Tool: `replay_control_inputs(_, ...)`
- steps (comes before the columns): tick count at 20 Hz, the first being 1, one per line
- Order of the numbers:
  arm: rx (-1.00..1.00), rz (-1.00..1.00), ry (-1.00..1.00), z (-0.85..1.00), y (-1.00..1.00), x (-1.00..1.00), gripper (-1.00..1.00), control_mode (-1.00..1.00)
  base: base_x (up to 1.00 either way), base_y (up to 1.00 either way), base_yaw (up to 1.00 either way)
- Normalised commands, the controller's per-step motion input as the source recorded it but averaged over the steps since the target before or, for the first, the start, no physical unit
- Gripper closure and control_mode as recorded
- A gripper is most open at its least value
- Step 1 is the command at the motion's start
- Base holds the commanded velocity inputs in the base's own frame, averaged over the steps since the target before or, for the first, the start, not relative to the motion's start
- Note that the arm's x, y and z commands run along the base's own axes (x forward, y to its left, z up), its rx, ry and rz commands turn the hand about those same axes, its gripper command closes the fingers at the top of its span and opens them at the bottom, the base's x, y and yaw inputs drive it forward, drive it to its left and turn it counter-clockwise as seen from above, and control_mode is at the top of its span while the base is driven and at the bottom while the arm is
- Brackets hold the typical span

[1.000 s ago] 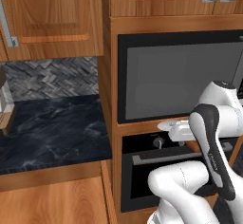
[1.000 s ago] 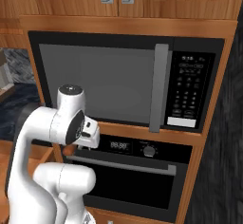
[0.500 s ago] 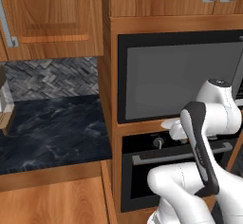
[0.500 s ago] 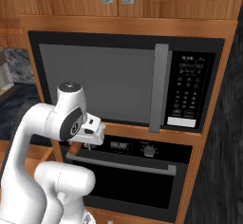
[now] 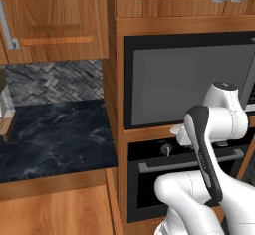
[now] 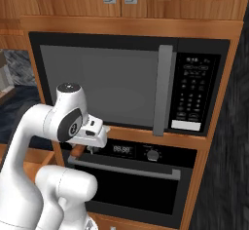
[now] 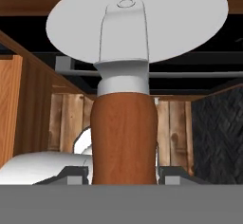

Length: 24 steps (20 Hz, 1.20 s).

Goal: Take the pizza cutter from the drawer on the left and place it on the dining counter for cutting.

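Note:
The pizza cutter has a brown wooden handle and a round silver wheel, and in the hand view it stands straight up from my gripper. My gripper is shut on the handle, with one fingertip pressed on each side. In the base views my white hand hangs in front of the oven, just below the microwave, and the cutter is partly hidden behind it. The dining counter is out of view.
A built-in microwave sits above a black oven with a steel bar handle, right in front of the hand. A short black counter with a grey herringbone backsplash lies to the left. Wooden cabinet doors hang overhead.
The arm's upper links have swung round, the forearm shifting left in the left base view. The hand stays near the oven top with the cutter still gripped.

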Motion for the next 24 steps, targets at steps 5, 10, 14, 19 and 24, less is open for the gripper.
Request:
replay_control_inputs(5, 0.00, 0.00, 0.00, 0.00, 0.00, 0.00, 1.00, -1.00, 0.00, 0.00, 0.00)
replay_control_inputs(10, 0.00, 0.00, 0.00, 0.00, 0.00, 0.00, 1.00, 1.00, 0.00, 0.00, 0.00)
replay_control_inputs(14, 0.00, 0.00, 0.00, 0.00, 0.00, 0.00, 1.00, 1.00, -0.48, -0.31, 0.02)
replay_control_inputs(19, 0.00, 0.00, 0.00, 0.00, 0.00, 0.00, 1.00, 1.00, -0.95, -0.65, 0.11)
replay_control_inputs(24, 0.00, 0.00, 0.00, 0.00, 0.00, 0.00, 1.00, 1.00, -0.42, 0.02, 0.75)
